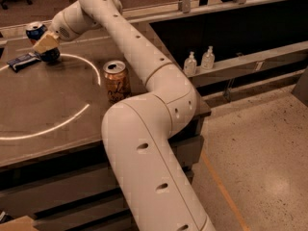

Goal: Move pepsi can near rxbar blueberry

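The task looks nearly finished. The arm reaches across the table (53, 114) to its far left corner, where the gripper (46, 45) hangs low, just beside the blueberry bar (23, 60). The jaws are closed around the middle of the pepsi can (36, 32). One tan finger (44, 43) lies across the can's body, the silver top sticks out up and to the left, and the dark blue bottom shows below the finger. The can is about upright. Its lower end is right next to the bar's right end and close to the table; whether it touches the table or the bar I cannot tell.

The carrying part seems done, since the can is already near the bar. What is left, as I judge it, is to set the can down, let go, and draw the gripper away without knocking the can over or pushing the bar. Released like this on the table, the can should stand. The gold can (116, 82) stands upright well apart, nearer the table's middle, beside a white curved line (57, 123), and plays no part.
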`<action>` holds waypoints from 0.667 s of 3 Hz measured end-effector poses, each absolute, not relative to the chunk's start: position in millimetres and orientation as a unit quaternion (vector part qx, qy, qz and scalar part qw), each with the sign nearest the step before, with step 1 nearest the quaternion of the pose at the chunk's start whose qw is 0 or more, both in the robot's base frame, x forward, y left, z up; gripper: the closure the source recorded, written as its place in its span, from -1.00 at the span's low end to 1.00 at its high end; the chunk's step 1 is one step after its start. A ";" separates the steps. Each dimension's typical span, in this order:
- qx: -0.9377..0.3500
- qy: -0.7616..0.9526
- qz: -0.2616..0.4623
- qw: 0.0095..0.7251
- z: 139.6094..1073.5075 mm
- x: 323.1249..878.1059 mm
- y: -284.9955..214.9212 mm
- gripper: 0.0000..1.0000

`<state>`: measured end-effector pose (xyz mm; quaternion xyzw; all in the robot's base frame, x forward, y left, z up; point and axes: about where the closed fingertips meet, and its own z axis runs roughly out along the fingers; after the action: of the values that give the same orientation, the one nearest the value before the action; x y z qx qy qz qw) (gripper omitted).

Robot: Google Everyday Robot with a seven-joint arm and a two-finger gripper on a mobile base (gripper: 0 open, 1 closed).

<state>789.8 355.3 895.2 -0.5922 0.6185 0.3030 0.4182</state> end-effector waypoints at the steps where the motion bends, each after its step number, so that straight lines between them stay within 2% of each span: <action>1: -0.602 0.610 0.316 0.408 884.8 785.7 363.5 1.00; 2: -0.602 0.608 0.320 0.406 882.1 785.9 364.9 1.00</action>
<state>785.9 364.9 882.1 -0.6023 0.6081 0.3201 0.4062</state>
